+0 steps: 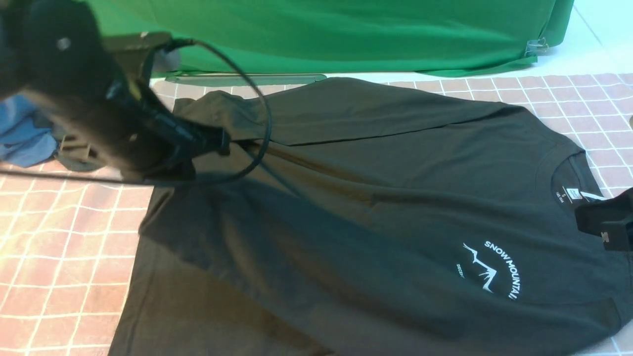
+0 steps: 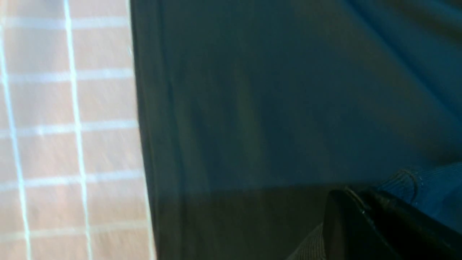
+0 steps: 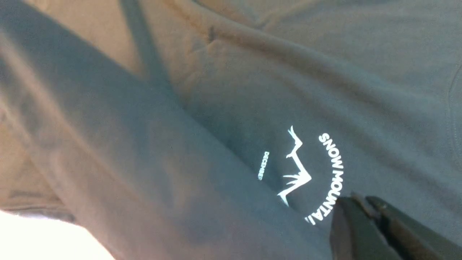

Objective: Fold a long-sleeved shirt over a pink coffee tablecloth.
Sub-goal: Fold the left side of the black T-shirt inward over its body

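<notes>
My left jaws look clenched on a ribbed cuff point(image 2: 404, 178) of the long-sleeved shirt point(image 1: 346, 222). Ribbing shows on both sides of the dark tips in the left wrist view, though the pinch itself is hidden. My right jaws look closed too, near the collar with the SNOW MOUNTAIN print point(image 3: 314, 173) just beyond them, and I see no cloth between them. I cannot tell whether they touch the fabric. Outward from there, the shirt lies chest-up and spread wide on the pink coffee tablecloth point(image 1: 64, 237) that covers the table. The neck label point(image 1: 573, 194) is towards my right, and a far portion looks folded in over the body. I judge it to be light, limp cotton that will sag and drag rather than hold a line, and the cloth beneath may creep with it. I would grip at the cuff, hem corners or shoulder seams, where the fabric is doubled. A green cloth point(image 1: 321, 29) hangs behind, and a blue garment point(image 1: 24, 133) lies far left.
</notes>
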